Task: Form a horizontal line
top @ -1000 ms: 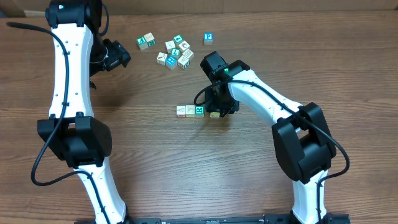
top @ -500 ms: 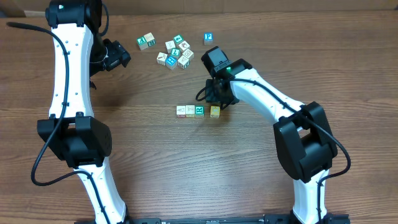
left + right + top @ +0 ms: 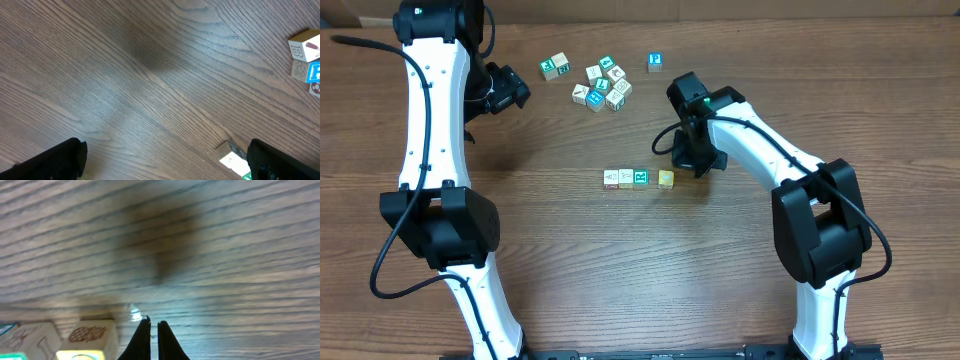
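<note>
In the overhead view, the horizontal line is a row of two whitish cubes and a teal-and-white cube, touching side by side at the table's middle. The yellow cube lies just right of them, with a thin gap showing. My right gripper hovers right of and slightly behind the yellow cube, apart from it. In the right wrist view its fingers are pressed together with nothing between them, and the yellow cube sits to their left. My left gripper stands open at the far left.
A loose jumble of white and teal cubes lies at the back middle. A green-and-white cube sits to its left and a blue one to its right. A white-and-green cube lies by my left gripper's right finger.
The right gripper has let go of the yellow cube, drawn off to the right and back, and shut empty. The left arm has not moved.
</note>
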